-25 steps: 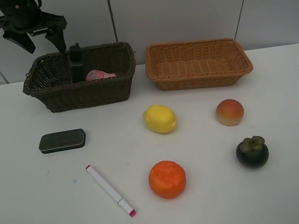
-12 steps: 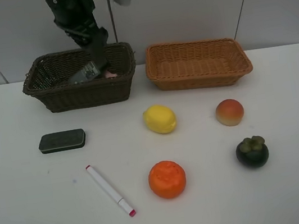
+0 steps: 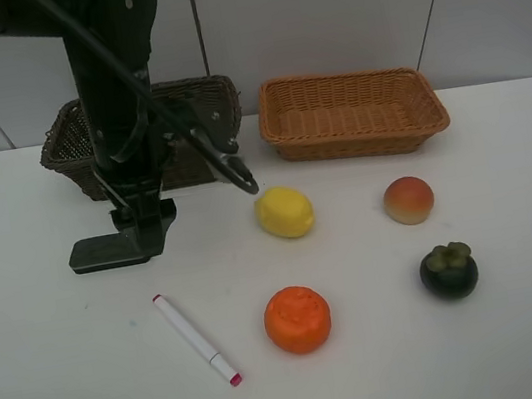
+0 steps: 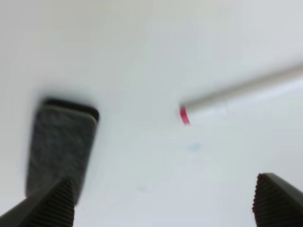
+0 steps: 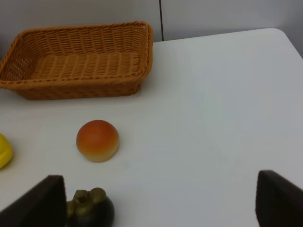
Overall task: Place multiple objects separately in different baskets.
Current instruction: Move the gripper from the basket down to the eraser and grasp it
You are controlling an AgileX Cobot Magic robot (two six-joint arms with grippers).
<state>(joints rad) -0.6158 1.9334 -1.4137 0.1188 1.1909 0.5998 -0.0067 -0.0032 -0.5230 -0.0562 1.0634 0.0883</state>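
My left gripper (image 4: 164,191) hangs low over the table, jaws spread wide with nothing between them. The dark eraser block (image 3: 98,254) lies flat at nine o'clock from the lemon (image 3: 284,212), under one finger rather than centred. To take it cleanly I'd slide sideways until the block sits midway between the fingers, close across its narrow width, and descend almost to the tabletop before squeezing. The white marker (image 3: 197,340), at five o'clock from the eraser, looks near enough to nudge, so I'd stay clear of it. The dark brown basket (image 3: 214,91) is at twelve o'clock. My right gripper (image 5: 158,203) is parted and empty, high over the table.
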